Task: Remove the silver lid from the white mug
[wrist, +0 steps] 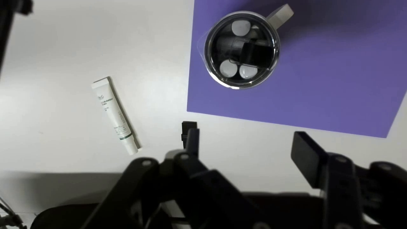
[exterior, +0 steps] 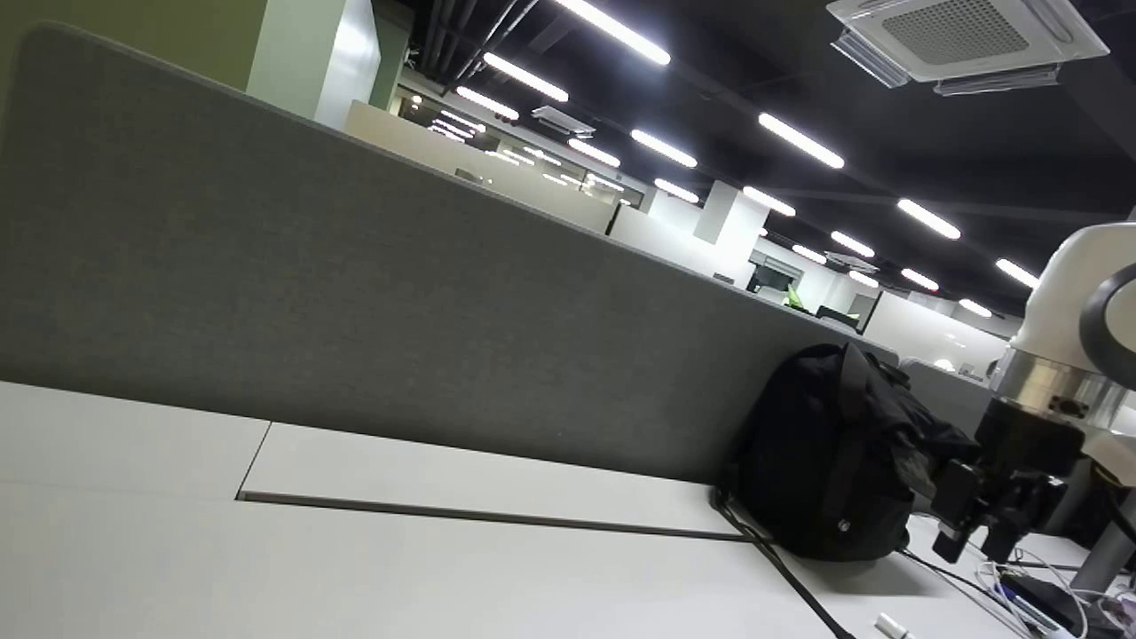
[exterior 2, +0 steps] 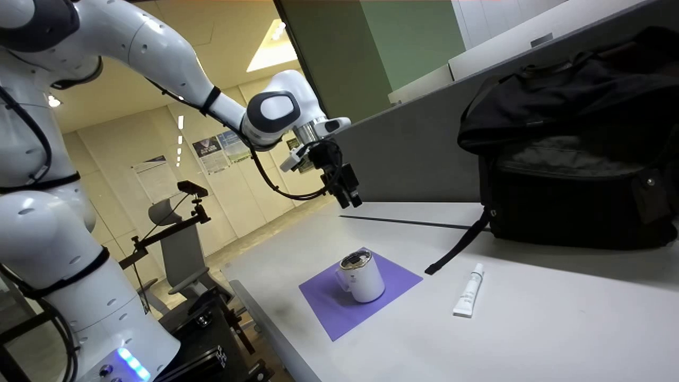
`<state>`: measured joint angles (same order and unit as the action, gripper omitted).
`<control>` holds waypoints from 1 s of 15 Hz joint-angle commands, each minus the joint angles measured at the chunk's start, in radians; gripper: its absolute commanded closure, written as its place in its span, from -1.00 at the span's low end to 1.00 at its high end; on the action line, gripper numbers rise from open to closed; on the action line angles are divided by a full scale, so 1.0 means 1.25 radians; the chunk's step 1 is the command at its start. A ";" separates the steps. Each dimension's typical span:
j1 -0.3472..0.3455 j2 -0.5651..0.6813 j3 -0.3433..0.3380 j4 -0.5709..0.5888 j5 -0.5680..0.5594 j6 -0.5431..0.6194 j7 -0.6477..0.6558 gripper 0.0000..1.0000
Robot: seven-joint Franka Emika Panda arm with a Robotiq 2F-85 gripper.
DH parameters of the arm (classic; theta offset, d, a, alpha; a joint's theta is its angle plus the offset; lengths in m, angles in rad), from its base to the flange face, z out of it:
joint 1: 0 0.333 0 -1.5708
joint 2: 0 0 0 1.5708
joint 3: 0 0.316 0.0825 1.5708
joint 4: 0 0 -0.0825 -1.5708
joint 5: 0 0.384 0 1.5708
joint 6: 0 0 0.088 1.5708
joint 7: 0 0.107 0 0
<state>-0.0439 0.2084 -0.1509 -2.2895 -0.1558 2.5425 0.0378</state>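
A white mug [exterior 2: 366,285] stands upright on a purple sheet [exterior 2: 329,315] on the white table in an exterior view. A shiny silver-rimmed lid [exterior 2: 356,259] with a dark see-through top covers it. The wrist view shows the lid [wrist: 233,52] from above, with the mug's handle [wrist: 280,16] pointing up and to the right. My gripper [wrist: 248,144] is open with nothing between its fingers. The gripper is well above the table, apart from the mug, and also shows in both exterior views [exterior 2: 350,203] [exterior: 974,546]. The mug is out of view in an exterior view.
A white tube [exterior 2: 469,293] lies on the table beside the sheet; it also shows in the wrist view [wrist: 115,114]. A large black backpack [exterior 2: 578,180] leans at the grey partition [exterior: 399,284], its strap [exterior 2: 460,245] trailing on the table. Cables [exterior: 1003,586] lie beyond the backpack.
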 commanded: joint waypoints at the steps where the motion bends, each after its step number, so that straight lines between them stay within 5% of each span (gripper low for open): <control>1: -0.011 -0.025 0.012 -0.005 -0.002 -0.029 -0.016 -1.00; 15: -0.017 -0.016 0.017 -0.001 -0.003 -0.040 -0.036 -1.00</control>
